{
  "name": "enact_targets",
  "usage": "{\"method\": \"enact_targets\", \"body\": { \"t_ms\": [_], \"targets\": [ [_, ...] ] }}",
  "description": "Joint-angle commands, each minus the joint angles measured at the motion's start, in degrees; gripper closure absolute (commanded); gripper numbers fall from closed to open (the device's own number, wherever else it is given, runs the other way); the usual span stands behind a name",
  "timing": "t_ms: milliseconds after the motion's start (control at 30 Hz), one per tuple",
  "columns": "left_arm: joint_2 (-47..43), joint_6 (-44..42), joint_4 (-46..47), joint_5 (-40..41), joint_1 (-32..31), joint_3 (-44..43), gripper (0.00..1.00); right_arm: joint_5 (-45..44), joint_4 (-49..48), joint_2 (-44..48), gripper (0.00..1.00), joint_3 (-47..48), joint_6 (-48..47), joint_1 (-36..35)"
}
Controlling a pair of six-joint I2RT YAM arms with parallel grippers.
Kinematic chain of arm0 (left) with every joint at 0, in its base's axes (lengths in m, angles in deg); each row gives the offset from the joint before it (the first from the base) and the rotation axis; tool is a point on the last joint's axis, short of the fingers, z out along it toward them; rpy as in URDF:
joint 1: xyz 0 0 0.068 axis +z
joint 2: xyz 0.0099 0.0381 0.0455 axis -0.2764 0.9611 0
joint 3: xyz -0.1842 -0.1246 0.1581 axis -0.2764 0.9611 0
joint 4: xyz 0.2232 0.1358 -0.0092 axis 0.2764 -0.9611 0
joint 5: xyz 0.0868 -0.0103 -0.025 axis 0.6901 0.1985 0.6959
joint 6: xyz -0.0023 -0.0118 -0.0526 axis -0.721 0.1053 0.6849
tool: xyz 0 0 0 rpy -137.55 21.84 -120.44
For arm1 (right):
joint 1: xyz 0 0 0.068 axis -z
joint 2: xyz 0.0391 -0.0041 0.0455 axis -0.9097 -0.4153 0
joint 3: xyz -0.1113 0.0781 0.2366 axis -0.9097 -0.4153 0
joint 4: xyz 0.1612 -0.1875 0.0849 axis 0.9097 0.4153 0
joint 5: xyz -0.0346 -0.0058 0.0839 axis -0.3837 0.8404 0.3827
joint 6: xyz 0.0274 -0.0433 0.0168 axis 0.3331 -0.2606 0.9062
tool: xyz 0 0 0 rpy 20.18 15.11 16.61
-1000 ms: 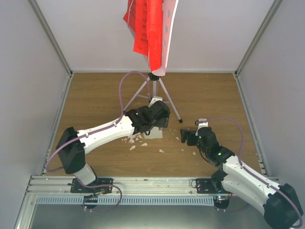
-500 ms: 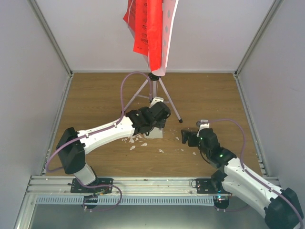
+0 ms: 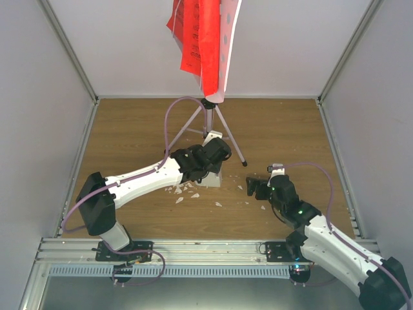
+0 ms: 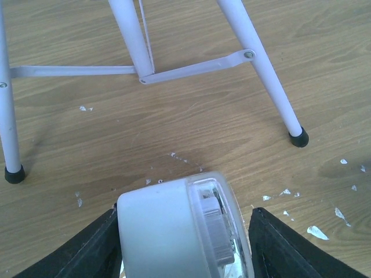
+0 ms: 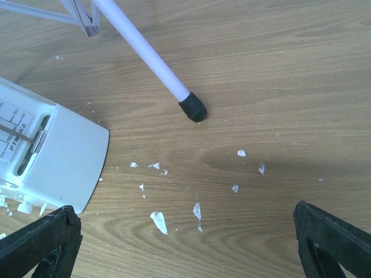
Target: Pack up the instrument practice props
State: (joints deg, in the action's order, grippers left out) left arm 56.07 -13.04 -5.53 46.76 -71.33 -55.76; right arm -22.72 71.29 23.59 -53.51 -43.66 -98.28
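The small white metronome (image 3: 211, 179) stands on the wooden floor in front of the silver tripod legs (image 3: 208, 123). My left gripper (image 3: 213, 168) is partly open and straddles it. In the left wrist view the metronome (image 4: 174, 231) sits between the black fingers (image 4: 101, 246), touching the left one, with a gap to the right one. The pale perforated stand plate (image 3: 230, 45) carries red ribbed sheets (image 3: 200, 39) at the top. My right gripper (image 3: 250, 187) is wide open and empty, low over the floor to the metronome's right (image 5: 46, 156).
Small white crumbs (image 3: 193, 194) lie scattered on the wood around the metronome and under my right gripper (image 5: 157, 221). A tripod foot (image 5: 192, 108) rests just ahead of my right gripper. Grey walls enclose three sides.
My left gripper has partly closed around the metronome. My right gripper has eased a little toward the near edge. The stand has not moved.
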Motion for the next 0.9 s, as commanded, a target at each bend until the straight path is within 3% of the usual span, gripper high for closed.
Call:
{"method": "enact_targets", "body": {
  "t_ms": [0, 133, 433, 700, 867],
  "targets": [
    [0.2, -0.1, 3.1, -0.5, -0.6, 0.3, 0.39, -0.1, 0.9, 0.5, 0.00, -0.7, 0.6, 0.5],
    [0.8, -0.2, 3.1, -0.7, -0.4, 0.1, 0.31, -0.1, 1.1, 0.6, 0.00, -0.5, 0.6, 0.4],
    [1.2, -0.1, 5.3, -2.6, 1.1, 1.1, 0.28, 0.1, 1.8, 0.8, 0.00, -0.6, 0.7, 0.4],
    [0.6, -0.9, 6.3, -2.4, 1.3, 1.4, 0.50, -0.1, 2.1, 1.0, 0.00, -0.5, 0.9, 0.5],
    [-1.7, -1.3, 5.7, -2.8, 1.3, 2.0, 0.57, 0.0, 2.0, 0.9, 0.00, -0.3, 0.9, 0.5]
  ]
}}
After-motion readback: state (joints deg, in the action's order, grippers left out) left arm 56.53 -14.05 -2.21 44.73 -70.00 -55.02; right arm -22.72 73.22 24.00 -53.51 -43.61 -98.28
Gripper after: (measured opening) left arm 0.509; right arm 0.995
